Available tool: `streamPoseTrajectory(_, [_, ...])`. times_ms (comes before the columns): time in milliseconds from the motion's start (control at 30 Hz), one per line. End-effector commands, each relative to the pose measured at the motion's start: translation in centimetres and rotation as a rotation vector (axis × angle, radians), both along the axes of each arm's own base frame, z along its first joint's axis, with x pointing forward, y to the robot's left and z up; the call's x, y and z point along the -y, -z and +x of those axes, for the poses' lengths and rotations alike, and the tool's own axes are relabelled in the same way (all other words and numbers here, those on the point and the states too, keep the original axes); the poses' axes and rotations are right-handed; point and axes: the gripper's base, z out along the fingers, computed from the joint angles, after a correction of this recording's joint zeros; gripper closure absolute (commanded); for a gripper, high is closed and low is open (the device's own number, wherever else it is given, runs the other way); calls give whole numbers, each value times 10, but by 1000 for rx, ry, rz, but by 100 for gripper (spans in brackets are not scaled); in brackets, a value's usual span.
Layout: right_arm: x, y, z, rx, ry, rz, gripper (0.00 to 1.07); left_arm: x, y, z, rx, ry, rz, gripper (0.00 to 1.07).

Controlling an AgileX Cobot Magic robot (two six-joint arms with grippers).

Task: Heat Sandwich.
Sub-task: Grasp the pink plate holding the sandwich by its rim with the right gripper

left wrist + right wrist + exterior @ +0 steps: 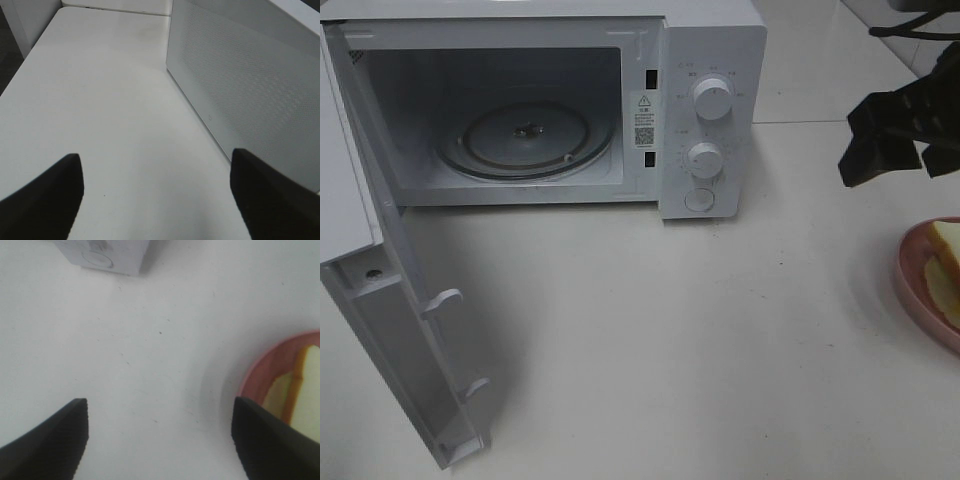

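Now the microwave (710, 100) stands at the back of the white bench (670, 330). Its door (405, 340) is swung wide open on the left. Inside, a round glass tray (525, 140) lies flat on the floor of the box. Two round knobs (712, 97) sit one above the other on the front, to the right of the opening.

The sandwich (948, 255) lies on a pink plate (912, 290) at the far right edge of the bench, well apart from the microwave. Only part of it shows, because the edge of the high view cuts it off. It looks pale yellow and white.

The right gripper (159, 412) hangs in the air over the bench, between the microwave and the plate, closer to the plate. Its two black fingers (55, 440) are spread far apart and hold nothing. It does not touch the sandwich. Bare bench shows between the fingers, and the plate lies off to one side.

The left gripper (156, 172) does not show in the high view. Its own camera shows its fingers spread apart over bare bench, with nothing between them. A white panel (250, 90) with tiny dots stands just beside it.
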Motion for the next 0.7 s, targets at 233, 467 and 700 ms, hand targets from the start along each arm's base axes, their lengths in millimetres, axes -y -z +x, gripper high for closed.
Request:
streamPoseTrajectory(233, [36, 34, 32, -196, 131, -71, 34, 0, 0, 0, 16, 6, -6, 30])
streamPoseTrajectory(467, [39, 63, 46, -269, 149, -115, 34, 0, 0, 0, 16, 6, -6, 30])
streamPoseTrajectory(700, [38, 91, 59, -292, 163, -118, 34, 0, 0, 0, 16, 6, -6, 30])
